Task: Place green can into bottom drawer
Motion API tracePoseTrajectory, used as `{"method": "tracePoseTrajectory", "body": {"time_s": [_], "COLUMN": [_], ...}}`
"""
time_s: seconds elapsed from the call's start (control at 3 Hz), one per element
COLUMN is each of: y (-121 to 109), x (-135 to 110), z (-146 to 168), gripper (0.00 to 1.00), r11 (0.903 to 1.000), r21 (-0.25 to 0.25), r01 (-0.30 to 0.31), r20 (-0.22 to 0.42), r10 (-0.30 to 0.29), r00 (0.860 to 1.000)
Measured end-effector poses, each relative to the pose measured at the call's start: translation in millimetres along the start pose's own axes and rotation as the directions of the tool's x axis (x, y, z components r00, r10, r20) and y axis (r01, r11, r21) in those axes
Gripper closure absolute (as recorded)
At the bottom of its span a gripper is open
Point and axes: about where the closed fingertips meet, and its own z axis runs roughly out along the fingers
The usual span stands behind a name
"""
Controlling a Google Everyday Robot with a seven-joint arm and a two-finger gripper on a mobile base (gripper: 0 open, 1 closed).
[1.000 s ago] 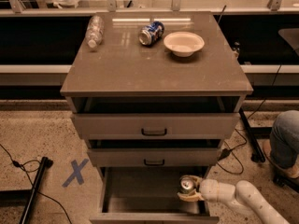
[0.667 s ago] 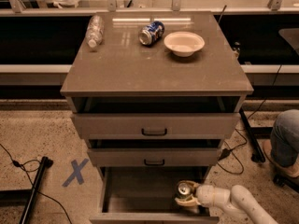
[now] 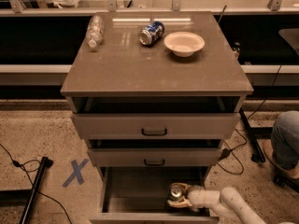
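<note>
The gripper (image 3: 179,200), opening around the upright dark green aluminium can (image 3: 176,191), sits inside the deep grey bottom drawer (image 3: 133,190), so it should let go of the can fully before backing out.

High front view, end effector (image 3: 178,196) at bottom

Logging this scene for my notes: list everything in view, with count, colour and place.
green can: one, dark green, upright in bottom drawer
bottom drawer: one, grey, open, lowest
upper drawers: two, grey-brown, above it
blue can: one, blue, lying on cabinet top
bottle: one, clear, lying top's back left
bowl: one, cream, right of blue can
X mark: one, blue, floor left
arm: one, white, lower right
hand: one, pale, in bottom drawer, releasing green can
</note>
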Motion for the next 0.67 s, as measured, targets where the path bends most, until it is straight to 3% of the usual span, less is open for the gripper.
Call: {"method": "tracePoseTrajectory", "body": {"time_s": [0.67], "y": [-0.1], "x": [9.2], "z": [14.9], "gripper": [0.37], "r11": [0.9998], "r21": [0.002], "r01": [0.018], "r20": [0.008], "r10": [-0.018], "r00": [1.000]}}
